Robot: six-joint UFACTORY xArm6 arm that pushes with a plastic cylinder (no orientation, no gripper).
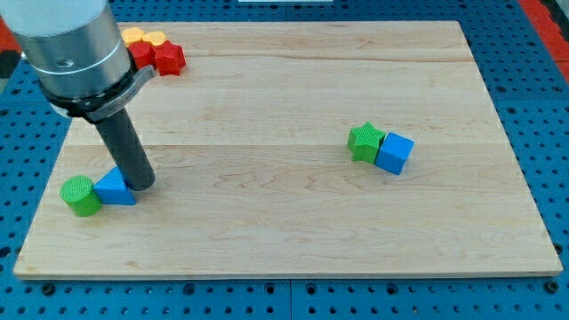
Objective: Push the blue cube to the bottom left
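My tip (142,184) (a plain rod end) stands near left; the blue cube (394,153) lies well apart, rightward.

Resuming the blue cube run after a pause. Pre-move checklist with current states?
1. Blue cube located, right of centre: ok.
2. My tip positioned at the cube: not ok, it sits far to the view's left beside the blue triangular block.
3. Cube free of neighbours: not ok, the green star block touches its left side.
4. Bottom-left target free: not ok, the green cylinder and the blue triangular block sit near it.
5. Red and yellow blocks out of the path: ok.
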